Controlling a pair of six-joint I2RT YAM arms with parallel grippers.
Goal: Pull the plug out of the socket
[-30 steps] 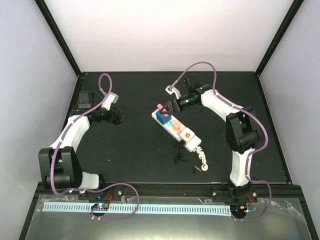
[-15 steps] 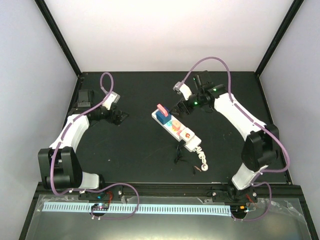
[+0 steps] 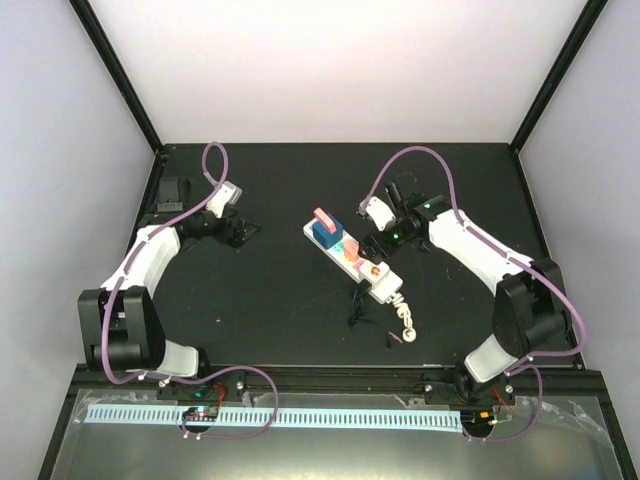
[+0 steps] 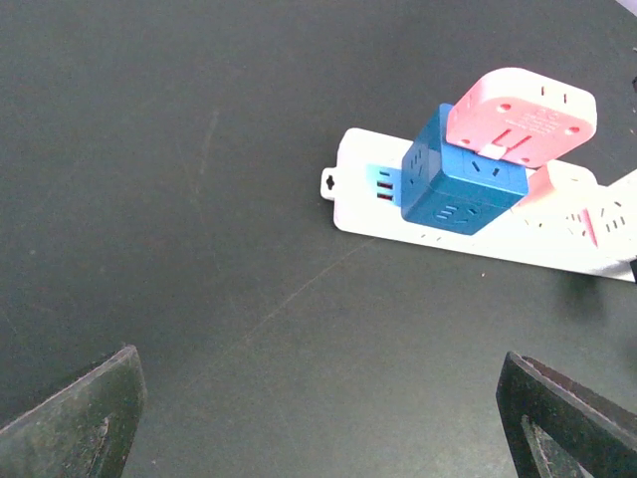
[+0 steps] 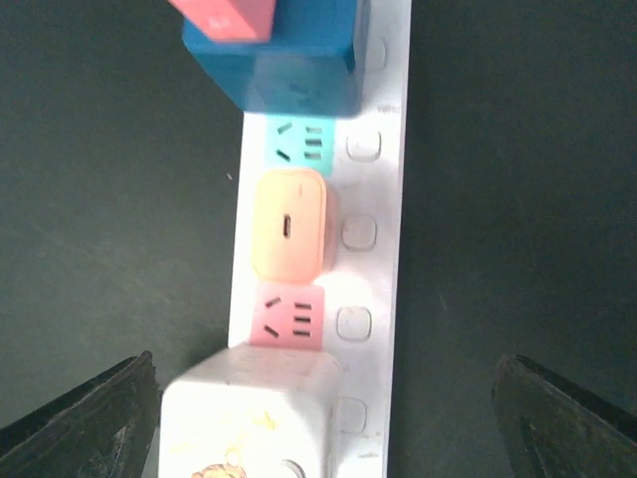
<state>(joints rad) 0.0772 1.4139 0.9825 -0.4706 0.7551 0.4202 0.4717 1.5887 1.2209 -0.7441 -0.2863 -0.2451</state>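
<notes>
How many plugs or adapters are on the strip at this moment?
4. Blue cube at the strip's far end; pink adapter stacked on the cube; peach charger mid-strip; white adapter toward the near end. None seems hidden.

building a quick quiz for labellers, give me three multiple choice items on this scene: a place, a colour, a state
1. The pink adapter sits where, relative to the blue cube? A under it; B on top of it; C well apart from it.
2. What colour is the small plug between the blue cube and the white plug? A black; B purple; C peach.
3. The right fingers are: A open, holding nothing; B shut on the cube; C shut on the white plug.
Answers: 1 B, it is stacked on the cube; 2 C, the right wrist view shows it peach; 3 A, they stand wide apart over the socket.
</notes>
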